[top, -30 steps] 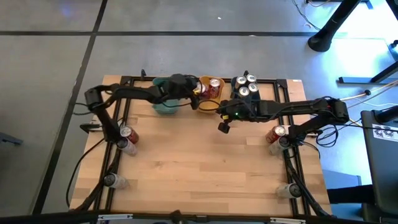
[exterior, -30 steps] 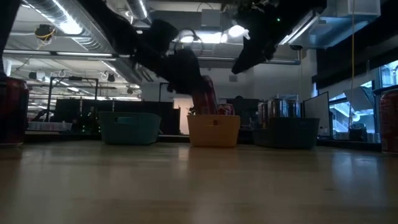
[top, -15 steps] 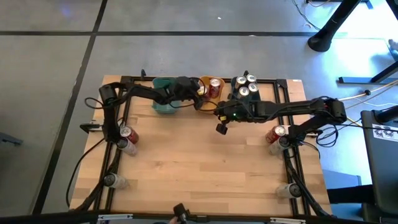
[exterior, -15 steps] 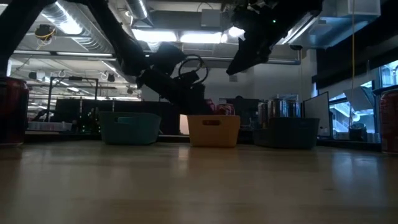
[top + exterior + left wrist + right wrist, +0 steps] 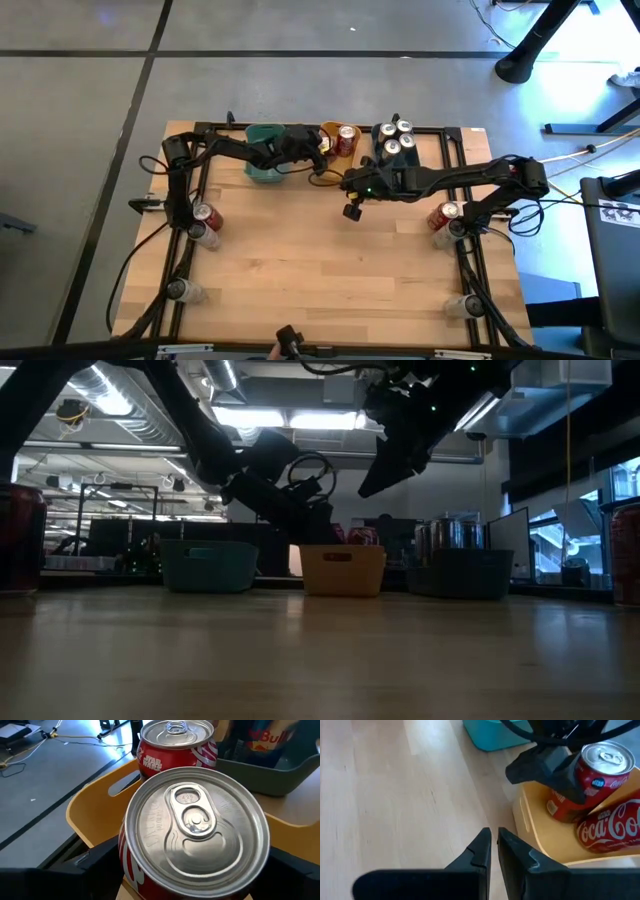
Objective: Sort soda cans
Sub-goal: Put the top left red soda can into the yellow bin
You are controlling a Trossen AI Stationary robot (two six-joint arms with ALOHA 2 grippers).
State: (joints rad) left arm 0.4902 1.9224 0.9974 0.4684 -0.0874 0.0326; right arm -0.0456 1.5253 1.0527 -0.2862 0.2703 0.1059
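Gripping a red can (image 5: 195, 837) with ribbed silver lid, left gripper (image 5: 555, 767) holds it in the smooth yellow bin (image 5: 540, 832) | second red can (image 5: 610, 832) beside | right gripper (image 5: 491, 851) pressed together, above bare wooden table (image 5: 395, 795)

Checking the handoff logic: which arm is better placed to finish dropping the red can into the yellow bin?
Left. The left gripper is shut on the red can over the yellow bin; the right gripper is shut, empty, over bare table beside it.

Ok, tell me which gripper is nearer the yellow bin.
Left. The left gripper is over the yellow bin, gripping a red can. The right gripper hangs beside the bin, over the table, empty.
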